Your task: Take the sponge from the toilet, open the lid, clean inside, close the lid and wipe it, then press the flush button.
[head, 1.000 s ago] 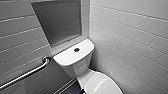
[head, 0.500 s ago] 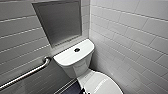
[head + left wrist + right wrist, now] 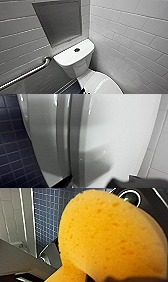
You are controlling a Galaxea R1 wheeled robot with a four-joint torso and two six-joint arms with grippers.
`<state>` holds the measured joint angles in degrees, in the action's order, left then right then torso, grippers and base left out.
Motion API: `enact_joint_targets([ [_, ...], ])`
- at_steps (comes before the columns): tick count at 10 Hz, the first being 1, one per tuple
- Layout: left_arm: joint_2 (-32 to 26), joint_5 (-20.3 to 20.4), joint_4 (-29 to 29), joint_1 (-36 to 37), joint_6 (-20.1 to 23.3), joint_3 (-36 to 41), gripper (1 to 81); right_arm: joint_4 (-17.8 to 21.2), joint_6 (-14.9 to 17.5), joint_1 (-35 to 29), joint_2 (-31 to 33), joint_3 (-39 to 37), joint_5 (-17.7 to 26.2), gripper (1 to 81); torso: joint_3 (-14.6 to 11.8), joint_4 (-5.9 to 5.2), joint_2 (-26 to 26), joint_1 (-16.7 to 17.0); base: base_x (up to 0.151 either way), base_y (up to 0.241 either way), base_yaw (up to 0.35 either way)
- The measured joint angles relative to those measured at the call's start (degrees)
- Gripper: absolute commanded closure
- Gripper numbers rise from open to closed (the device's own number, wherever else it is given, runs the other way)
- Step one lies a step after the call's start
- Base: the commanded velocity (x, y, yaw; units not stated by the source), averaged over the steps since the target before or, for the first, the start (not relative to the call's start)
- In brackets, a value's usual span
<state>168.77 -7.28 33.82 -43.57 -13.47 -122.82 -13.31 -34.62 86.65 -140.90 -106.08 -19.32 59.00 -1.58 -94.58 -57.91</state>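
sponge (image 3: 110, 235): picked up; we judge the right gripper (image 3: 87, 274) is clenched on it.
lid (image 3: 102, 83): lies down on the toilet (image 3: 75, 62); opening, cleaning and wiping seem left.
flush button (image 3: 77, 50): we judge it is not pressed yet.

Illumination is diffuse, even and moderately bright. The toilet (image 3: 75, 60) serves as the reference. Its tank top carries a soft sheen, and the grab bar (image 3: 25, 75) beside the toilet shows a narrow highlight. The joints of the wall tiles (image 3: 130, 30) around the toilet bow toward the head-view edges, which is wide-angle distortion. In the left wrist view, the toilet's white surface bears a soft grey shadow and small glare specks. The sponge (image 3: 107, 238) is close and soft-focused. The floor tiles (image 3: 47, 210) are blurred.
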Motion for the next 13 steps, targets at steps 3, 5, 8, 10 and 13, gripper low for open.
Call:
enact_joint_targets([
  [3,-1.7,4.4,0.0,-0.9,0.8,4.3,1.0,0.0,-0.3,0.0,-0.7,-1.4,0.0,81.1,0.0,0.0,0.0,0.0,0.0,0.0,0.0],
  [5,-2.0,4.5,0.1,-0.9,1.0,4.8,1.0,0.0,-0.3,-0.2,-1.2,-1.6,0.1,81.1,0.0,0.0,0.0,0.0,0.0,0.0,0.0],
  [8,-2.1,4.0,0.1,-0.7,1.0,5.0,1.0,0.0,-0.4,-0.2,-1.2,-2.1,0.1,81.1,0.0,0.0,0.0,0.0,0.0,0.0,0.0],
  [10,-3.2,4.1,0.4,-0.5,1.0,7.0,1.0,0.0,-0.4,-0.2,-1.5,-2.5,0.1,81.1,0.1,0.0,0.0,0.0,0.0,0.0,0.0],
  [13,-6.3,3.5,1.4,0.6,1.0,12.6,1.0,0.0,-0.4,-0.2,-1.5,-2.7,0.1,81.1,0.1,0.0,0.0,-0.1,0.0,0.0,0.0],
])
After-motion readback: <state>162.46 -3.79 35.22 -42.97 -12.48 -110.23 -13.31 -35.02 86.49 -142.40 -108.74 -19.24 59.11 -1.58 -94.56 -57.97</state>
